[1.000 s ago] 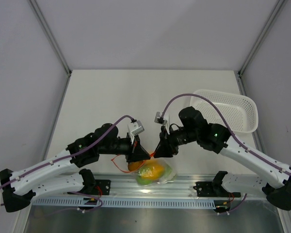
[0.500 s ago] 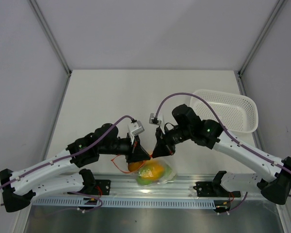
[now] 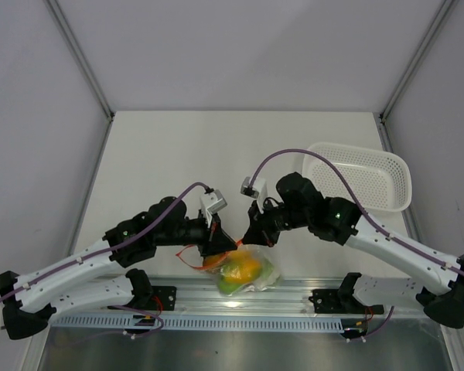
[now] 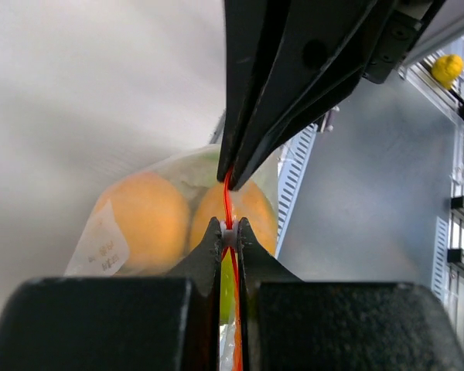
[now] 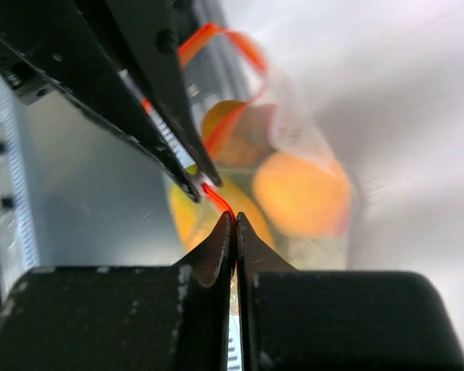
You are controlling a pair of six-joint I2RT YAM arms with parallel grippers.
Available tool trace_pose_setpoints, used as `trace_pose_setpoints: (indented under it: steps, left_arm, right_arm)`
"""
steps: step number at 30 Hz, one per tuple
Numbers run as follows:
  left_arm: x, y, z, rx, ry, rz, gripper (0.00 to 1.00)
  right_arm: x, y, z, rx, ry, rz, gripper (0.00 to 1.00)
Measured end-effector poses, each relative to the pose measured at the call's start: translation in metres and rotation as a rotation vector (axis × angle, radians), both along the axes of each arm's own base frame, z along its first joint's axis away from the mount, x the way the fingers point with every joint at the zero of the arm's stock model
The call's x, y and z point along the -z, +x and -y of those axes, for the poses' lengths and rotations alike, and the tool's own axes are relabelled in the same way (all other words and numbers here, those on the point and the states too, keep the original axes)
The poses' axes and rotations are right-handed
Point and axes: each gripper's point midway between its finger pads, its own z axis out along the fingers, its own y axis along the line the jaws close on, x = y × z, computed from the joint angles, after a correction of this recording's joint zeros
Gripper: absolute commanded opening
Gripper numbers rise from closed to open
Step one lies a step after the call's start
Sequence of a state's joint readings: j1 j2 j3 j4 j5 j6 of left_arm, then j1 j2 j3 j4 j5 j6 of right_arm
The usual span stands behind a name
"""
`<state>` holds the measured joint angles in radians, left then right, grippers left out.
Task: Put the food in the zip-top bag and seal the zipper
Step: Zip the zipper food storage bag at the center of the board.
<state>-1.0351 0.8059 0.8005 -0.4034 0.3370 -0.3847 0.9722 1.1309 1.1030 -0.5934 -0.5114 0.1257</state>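
Observation:
The zip-top bag [image 3: 251, 272] hangs near the table's front edge with the food [image 3: 243, 270] inside: orange, yellow and green pieces. Its red-orange zipper [image 3: 192, 259] runs along the mouth. My left gripper [image 3: 226, 246] is shut on the zipper [image 4: 229, 202], with a small white slider piece pinched at its fingertips [image 4: 214, 233]. My right gripper [image 3: 251, 238] is shut on the zipper [image 5: 219, 199] just beside the left one. The food shows through the bag in the left wrist view [image 4: 139, 224] and in the right wrist view [image 5: 301, 193].
A white perforated basket [image 3: 363, 175] stands at the back right of the table. A metal rail [image 3: 240, 297] runs along the near edge below the bag.
The right gripper has shifted along the zipper, first left then slightly back. The left gripper has moved a little left. The bag has shifted slightly with them.

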Motion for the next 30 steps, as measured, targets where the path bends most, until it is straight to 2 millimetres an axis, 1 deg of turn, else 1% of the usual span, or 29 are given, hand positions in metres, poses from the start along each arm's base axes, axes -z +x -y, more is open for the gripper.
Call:
trace_pose_setpoints:
  steps: [5,7,9,13,16,17,19,20,21,22,23,25,26,28,30]
  left_arm:
    - [-0.008,0.010,-0.008,-0.074,-0.018,0.037,0.01]
    - [-0.009,0.011,-0.013,-0.093,-0.016,0.043,0.01]
    - [-0.009,0.009,-0.019,-0.103,-0.008,0.042,0.01]
    - [-0.007,0.000,-0.035,-0.117,0.018,0.014,0.02]
    - [-0.006,-0.004,-0.046,-0.134,0.025,0.004,0.02]
    - [-0.006,-0.006,-0.049,-0.139,0.027,-0.001,0.01]
    - [-0.005,-0.009,-0.054,-0.142,0.029,-0.012,0.01]
    - [-0.005,-0.011,-0.056,-0.141,0.028,-0.016,0.01]
    - [-0.006,-0.012,-0.057,-0.139,0.026,-0.017,0.01]
    - [-0.006,-0.013,-0.058,-0.137,0.023,-0.017,0.01]
    - [-0.006,-0.014,-0.058,-0.134,0.024,-0.018,0.01]
    - [-0.005,-0.016,-0.057,-0.122,0.025,-0.024,0.01]
    - [-0.005,-0.017,-0.057,-0.115,0.026,-0.027,0.01]
    - [-0.005,-0.019,-0.055,-0.099,0.028,-0.031,0.01]
    - [-0.004,-0.021,-0.054,-0.080,0.029,-0.039,0.01]
  right_arm:
    - [-0.005,0.025,0.011,0.219,0.014,0.091,0.00]
    - [-0.004,0.034,0.018,0.296,0.019,0.117,0.00]
    - [-0.002,0.043,0.026,0.365,0.020,0.141,0.00]
    - [0.005,0.062,0.050,0.508,-0.013,0.192,0.00]
    - [0.004,0.068,0.059,0.559,-0.013,0.217,0.00]
    - [0.003,0.068,0.060,0.568,-0.011,0.221,0.00]
    - [0.000,0.068,0.061,0.568,-0.001,0.227,0.00]
    - [0.000,0.065,0.060,0.552,0.006,0.226,0.04]
    - [-0.001,0.060,0.057,0.512,0.021,0.217,0.15]
    - [-0.001,0.053,0.054,0.462,0.031,0.209,0.37]
    - [-0.002,0.045,0.049,0.405,0.046,0.194,0.43]
    - [-0.003,0.032,0.040,0.302,0.062,0.182,0.50]
    - [-0.004,0.025,0.035,0.244,0.065,0.172,0.52]
    - [-0.008,0.017,0.023,0.148,0.075,0.161,0.59]
    - [-0.011,0.013,0.014,0.073,0.078,0.156,0.61]
